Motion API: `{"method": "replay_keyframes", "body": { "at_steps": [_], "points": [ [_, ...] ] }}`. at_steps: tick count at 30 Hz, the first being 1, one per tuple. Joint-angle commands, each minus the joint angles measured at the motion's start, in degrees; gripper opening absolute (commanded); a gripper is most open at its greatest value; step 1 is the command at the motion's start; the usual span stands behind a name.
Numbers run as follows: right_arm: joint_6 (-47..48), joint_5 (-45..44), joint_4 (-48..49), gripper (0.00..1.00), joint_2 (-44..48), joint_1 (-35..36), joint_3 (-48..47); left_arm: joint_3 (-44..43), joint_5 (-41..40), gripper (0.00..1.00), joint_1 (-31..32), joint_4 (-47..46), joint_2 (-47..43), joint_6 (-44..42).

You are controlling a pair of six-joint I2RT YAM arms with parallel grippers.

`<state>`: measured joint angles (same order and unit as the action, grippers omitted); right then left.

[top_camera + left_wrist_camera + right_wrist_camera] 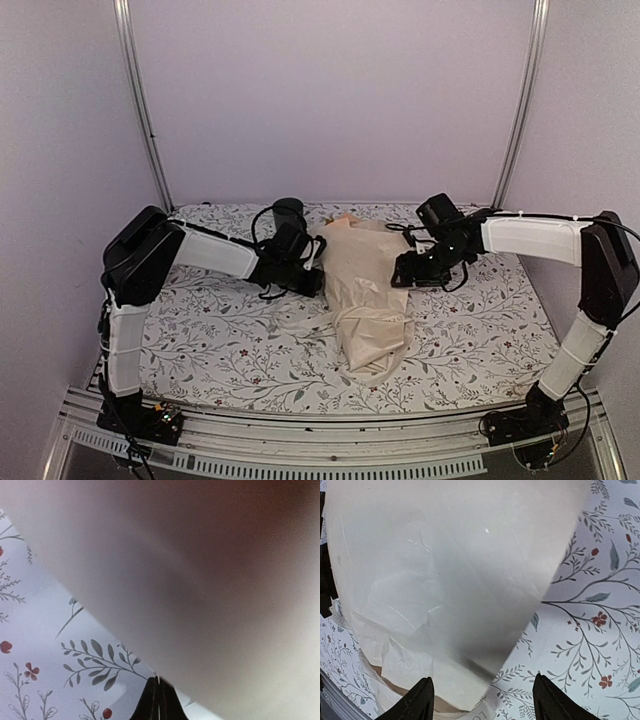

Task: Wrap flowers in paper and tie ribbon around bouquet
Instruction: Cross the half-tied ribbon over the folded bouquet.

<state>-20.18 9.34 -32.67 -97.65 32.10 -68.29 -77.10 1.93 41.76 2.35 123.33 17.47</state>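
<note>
Overhead first: spotting the bouquet (365,290) dead centre of the frame, lying flat on the floral tablecloth (200,340), long axis running top to bottom, crumpled at the lower end. Showing mostly cream paper (350,260) on the outside.

Left of centre, finding the left gripper (308,265) tucked right against the bundle's left edge, with a dark cup (288,212) just behind it toward the top of the frame. Right of centre, catching the right gripper (405,270) just beside the bundle's right edge.

Switching to the left wrist view: black fingertips (150,705) at bottom centre, pressed tight together, fully closed. Blurred pale paper sweeping across the upper right, leafy print in the lower left. Cannot tell whether anything thin is pinched in that closed grip.

Over to the right wrist view: two black fingers (420,705) at the bottom edge, spread wide apart, gripping nothing. Above and between them, creased cream paper filling the left and centre, its rounded lower edge dipping toward the gap, with a sliver of peach peeking out at lower left. Tablecloth print down the right side.
</note>
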Motion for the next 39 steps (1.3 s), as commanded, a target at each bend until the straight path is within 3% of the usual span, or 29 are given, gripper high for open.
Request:
{"method": "replay_keyframes", "body": {
  "at_steps": [1,5,10,14,23,31,35,39],
  "points": [
    [-2.7,-14.9,-8.8,0.68,6.1,5.1,-0.6,0.4,-1.0,0.0,-0.6,1.1,-2.6,-1.2],
    [-4.9,-24.7,-11.8,0.6,8.6,16.6,-2.8,0.7,-1.0,0.0,-0.7,0.7,-2.7,-1.1],
    [-1.3,-9.0,-5.0,0.52,4.5,29.8,-3.6,0.8,-1.0,0.0,-1.0,0.7,-2.8,-1.2],
    [-3.6,-7.8,-6.6,0.55,-5.4,37.7,-8.5,1.7,-1.5,0.0,-1.3,0.7,-3.5,-1.5],
    [-6.3,-10.4,-9.9,0.56,-15.6,39.2,-13.2,4.1,-1.2,0.0,-1.8,-0.5,-5.2,-1.5],
    [-4.4,-6.6,-9.7,0.51,-13.7,39.7,-14.6,4.2,-1.2,0.0,-1.9,-0.4,-5.3,-2.1],
    [-5.2,-12.3,-9.8,0.52,-10.7,39.3,-14.2,4.1,-1.3,0.0,-2.2,-0.3,-5.5,-2.2],
    [-7.4,-15.7,-12.4,0.52,-13.7,38.6,-14.7,4.2,-1.2,0.0,-2.4,-0.3,-5.7,-2.2]
  ]
}}
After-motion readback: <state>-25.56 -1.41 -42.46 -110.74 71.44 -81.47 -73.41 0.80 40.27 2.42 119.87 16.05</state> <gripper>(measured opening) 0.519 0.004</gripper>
